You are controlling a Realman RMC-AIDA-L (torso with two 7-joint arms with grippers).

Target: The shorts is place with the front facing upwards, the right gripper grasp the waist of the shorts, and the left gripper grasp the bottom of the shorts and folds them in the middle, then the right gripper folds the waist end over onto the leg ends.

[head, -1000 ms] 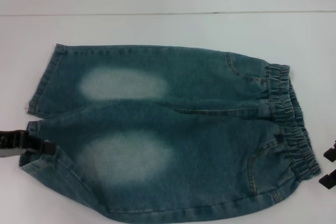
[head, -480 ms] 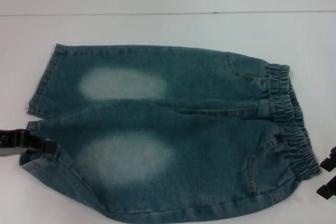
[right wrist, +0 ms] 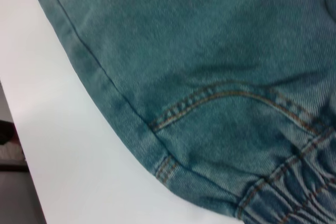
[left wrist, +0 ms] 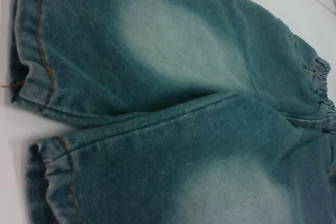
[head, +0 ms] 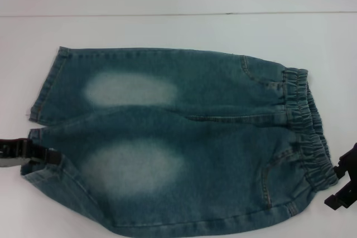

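Left gripper (head: 39,155) at 9 o'clock pinches the shorts' hem (head: 34,137); right gripper (head: 343,185) at 4 o'clock sits open beside the waist (head: 307,132). No readable labels.

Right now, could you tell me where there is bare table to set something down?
Free: the table strip beyond the shorts. Crowded: the left tool at the near leg hem, the right tool by the waistband.

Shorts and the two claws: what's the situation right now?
Left gripper at the bottom of the shorts. Right gripper at the waist of the shorts. Shorts flat, unfolded. Nothing in the way.
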